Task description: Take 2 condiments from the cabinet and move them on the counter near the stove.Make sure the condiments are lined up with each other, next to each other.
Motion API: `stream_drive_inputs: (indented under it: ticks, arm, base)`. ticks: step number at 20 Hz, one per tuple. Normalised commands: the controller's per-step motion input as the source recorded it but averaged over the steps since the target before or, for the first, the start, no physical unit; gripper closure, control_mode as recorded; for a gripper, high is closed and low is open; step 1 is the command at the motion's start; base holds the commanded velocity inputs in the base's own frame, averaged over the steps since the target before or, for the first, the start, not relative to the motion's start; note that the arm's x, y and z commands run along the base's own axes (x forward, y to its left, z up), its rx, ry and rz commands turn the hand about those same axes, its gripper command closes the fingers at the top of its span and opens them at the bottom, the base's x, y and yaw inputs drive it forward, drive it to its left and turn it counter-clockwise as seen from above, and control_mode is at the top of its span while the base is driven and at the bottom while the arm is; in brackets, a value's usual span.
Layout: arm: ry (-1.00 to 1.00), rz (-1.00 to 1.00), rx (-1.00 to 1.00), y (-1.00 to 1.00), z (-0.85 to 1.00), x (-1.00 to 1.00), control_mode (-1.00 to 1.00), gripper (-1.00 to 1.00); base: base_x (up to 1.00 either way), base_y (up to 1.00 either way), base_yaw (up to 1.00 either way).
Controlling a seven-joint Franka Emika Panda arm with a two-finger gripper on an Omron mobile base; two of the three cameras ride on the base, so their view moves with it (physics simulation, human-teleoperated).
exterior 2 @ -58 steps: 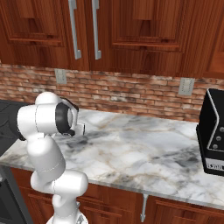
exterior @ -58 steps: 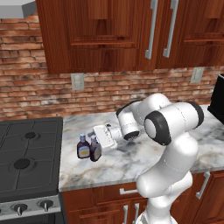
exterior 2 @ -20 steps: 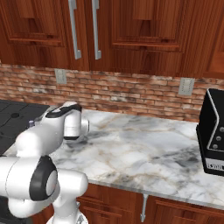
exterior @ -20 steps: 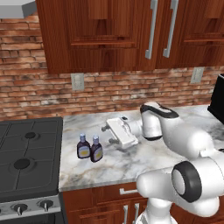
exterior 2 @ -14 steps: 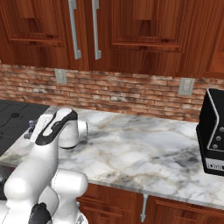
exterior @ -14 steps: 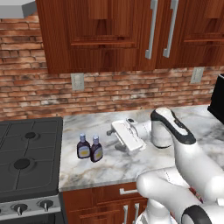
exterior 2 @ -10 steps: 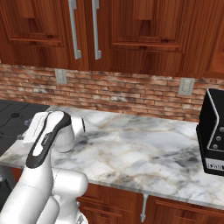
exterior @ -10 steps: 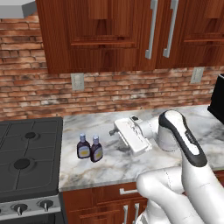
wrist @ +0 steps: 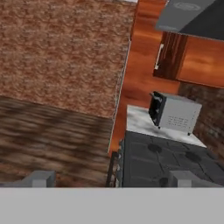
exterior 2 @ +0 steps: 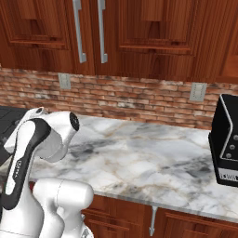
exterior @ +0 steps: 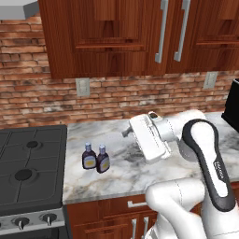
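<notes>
At the far left the stove (exterior: 28, 175) is cut off by the frame edge; two burners and some front knobs show. Just right of it, on the counter (exterior: 116, 175), the two bottles (exterior: 95, 158) stand upright side by side, touching or nearly so, near the counter's left end. Their yellow-white labels carry marks too small to read. The cabinet niche they belong to cannot be picked out among the upper doors (exterior: 107, 35).

Right of the bottles and apart from them, the gripper (exterior: 125, 133) hangs above the counter, pointing left toward the brick wall (exterior: 42, 98). Its fingers are small and dark against the marble, but they stand wide open. The arm bears small dark writing along its side, unreadable. In the hand view two grey finger tips (wrist: 41, 178) rise far apart, with the stove top and a silver oven (wrist: 175, 113) beyond.

At the far right a black coffee machine (exterior 2: 225, 142) is cut by the edge; its front text is illegible.
</notes>
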Motion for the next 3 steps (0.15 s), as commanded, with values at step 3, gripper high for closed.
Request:
stream_drive_inputs:
  ticks: [3]
  arm:
    - [-0.08, -0.20, -0.24, 0.00, 0.25, -0.21, -1.00, -1.00]
  base:
    - [0.00, 0.00, 0.00]
